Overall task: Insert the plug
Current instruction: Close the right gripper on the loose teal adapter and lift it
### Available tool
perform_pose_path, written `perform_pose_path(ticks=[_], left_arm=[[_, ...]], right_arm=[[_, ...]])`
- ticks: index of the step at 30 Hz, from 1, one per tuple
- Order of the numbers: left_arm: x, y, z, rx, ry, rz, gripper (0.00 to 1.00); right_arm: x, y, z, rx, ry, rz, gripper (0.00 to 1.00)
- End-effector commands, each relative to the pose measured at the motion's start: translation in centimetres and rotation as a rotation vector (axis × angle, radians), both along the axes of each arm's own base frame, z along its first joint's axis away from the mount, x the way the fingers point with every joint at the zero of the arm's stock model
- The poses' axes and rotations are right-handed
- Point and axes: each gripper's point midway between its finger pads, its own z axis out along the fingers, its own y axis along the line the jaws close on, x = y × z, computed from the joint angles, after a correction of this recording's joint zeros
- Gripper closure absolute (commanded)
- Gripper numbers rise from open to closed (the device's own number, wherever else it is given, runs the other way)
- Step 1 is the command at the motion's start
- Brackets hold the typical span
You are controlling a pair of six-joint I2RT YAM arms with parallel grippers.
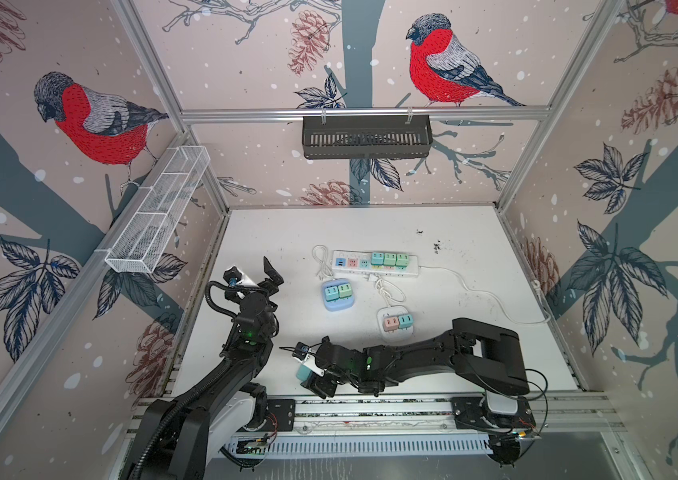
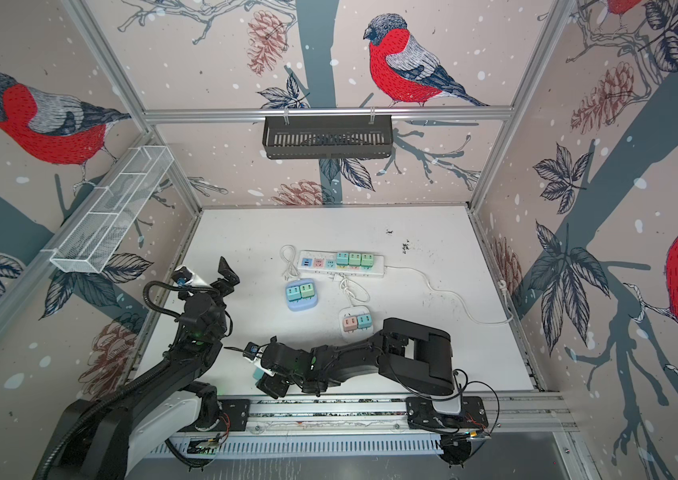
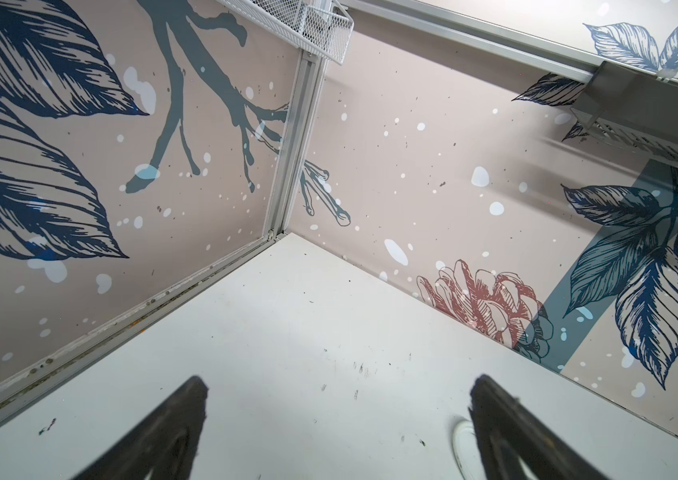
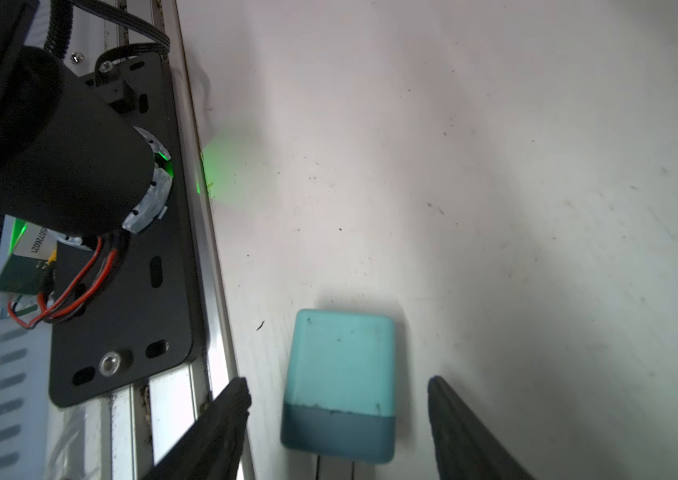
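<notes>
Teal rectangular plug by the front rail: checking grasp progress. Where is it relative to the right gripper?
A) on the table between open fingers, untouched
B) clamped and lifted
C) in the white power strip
A: the right wrist view shows the teal rectangular plug on the white table, gaps between it and both fingers of the right gripper.

view: right wrist | text: white sticker [image 4: 33,246] beside black base plate [image 4: 137,299] | reads: "…78021" (leading characters unclear)
</notes>
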Motion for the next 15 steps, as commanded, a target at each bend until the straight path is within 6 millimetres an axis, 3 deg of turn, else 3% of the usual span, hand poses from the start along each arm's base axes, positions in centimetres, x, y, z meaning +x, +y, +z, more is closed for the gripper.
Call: perform_pose_path(ticks=[1,9,15], left_arm=[[-0.1,0.2,1.4,-0.012,-0.057,0.013,0.02],[0.0,0.2,1.4,-0.012,-0.058,0.011,0.02],[0.0,0.2,1.5,-0.011,-0.060,0.008,0.02]], right_arm=[[0.0,0.0,-0.7,-0.023,0.003,0.004,0.31],[0.1,-0.1,-2.6,-0.066,-0.001,0.003,0.41],[0.4,-0.4,-2.9,-0.070,-0.020,-0.004,0.59]])
